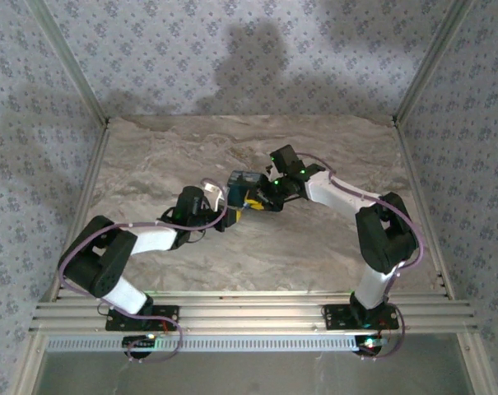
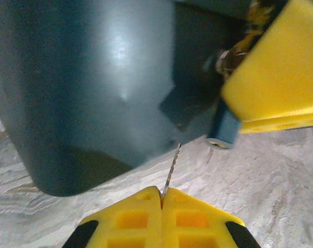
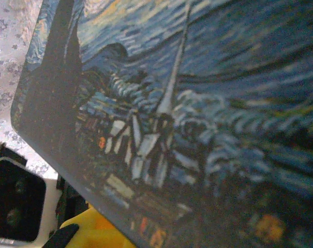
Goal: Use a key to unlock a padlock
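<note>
The padlock (image 1: 241,184) is held up at mid-table between both grippers. The dark side (image 2: 104,77) of a large box looms in the left wrist view, and its blue and yellow night-sky face (image 3: 187,103) shows in the right wrist view. My left gripper (image 2: 161,192) is shut on the key, whose thin pale blade (image 2: 172,168) sticks up toward the box's lower edge. I cannot tell whether the tip touches, and the key's head is hidden between the fingers. My right gripper (image 1: 263,197) is shut on the padlock, with one yellow finger (image 2: 280,77) against its side.
The short blue padlock with a metal end (image 2: 222,132) hangs under the right gripper's finger, well above the marble tabletop (image 1: 314,247). Patterned walls and metal posts (image 1: 80,82) enclose the table. The left arm's wrist (image 3: 16,206) sits close below the lock.
</note>
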Robot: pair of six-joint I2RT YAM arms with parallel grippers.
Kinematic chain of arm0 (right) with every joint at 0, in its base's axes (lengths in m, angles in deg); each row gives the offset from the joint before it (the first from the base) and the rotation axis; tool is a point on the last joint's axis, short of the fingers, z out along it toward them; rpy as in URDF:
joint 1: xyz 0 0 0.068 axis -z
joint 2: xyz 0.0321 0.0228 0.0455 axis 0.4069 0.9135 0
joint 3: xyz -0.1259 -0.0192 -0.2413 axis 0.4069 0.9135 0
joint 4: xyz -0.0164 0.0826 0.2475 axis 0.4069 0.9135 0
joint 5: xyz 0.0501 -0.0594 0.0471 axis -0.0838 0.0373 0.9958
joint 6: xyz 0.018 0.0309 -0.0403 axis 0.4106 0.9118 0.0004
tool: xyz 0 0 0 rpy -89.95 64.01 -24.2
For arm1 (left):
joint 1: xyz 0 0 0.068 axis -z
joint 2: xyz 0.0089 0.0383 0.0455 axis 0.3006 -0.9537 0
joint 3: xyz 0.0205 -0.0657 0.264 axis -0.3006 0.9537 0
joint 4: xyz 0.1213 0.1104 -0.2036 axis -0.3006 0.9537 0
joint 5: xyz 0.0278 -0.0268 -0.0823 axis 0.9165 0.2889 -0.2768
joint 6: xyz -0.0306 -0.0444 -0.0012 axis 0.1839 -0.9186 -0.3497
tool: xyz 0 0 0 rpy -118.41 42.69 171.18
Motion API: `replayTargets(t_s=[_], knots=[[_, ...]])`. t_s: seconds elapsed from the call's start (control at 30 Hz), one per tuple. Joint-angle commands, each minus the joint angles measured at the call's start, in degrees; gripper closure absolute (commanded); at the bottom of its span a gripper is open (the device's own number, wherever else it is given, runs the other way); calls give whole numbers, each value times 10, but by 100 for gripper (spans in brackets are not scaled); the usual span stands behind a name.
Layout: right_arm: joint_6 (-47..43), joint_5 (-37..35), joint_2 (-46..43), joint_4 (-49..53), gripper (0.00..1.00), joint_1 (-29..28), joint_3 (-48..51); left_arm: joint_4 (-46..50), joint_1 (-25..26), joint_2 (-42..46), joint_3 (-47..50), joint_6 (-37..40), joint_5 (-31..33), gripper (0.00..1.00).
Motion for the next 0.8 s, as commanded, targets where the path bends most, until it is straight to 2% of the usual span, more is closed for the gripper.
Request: replayTargets(t_s=[0.0,0.33,0.57,0.77], knots=[[6,28,-19,-7,100,0,-7,34,-3,10,-16,13,15,100],[7,20,-21,-3,100,-1,-5,5,-2,27,-8,3,-15,100],[4,18,-20,0,100,-2,-5,7,0,55,-8,14,-28,100],[3,18,-20,-2,100,-3,-5,21,0,43,-21,20,-33,100]])
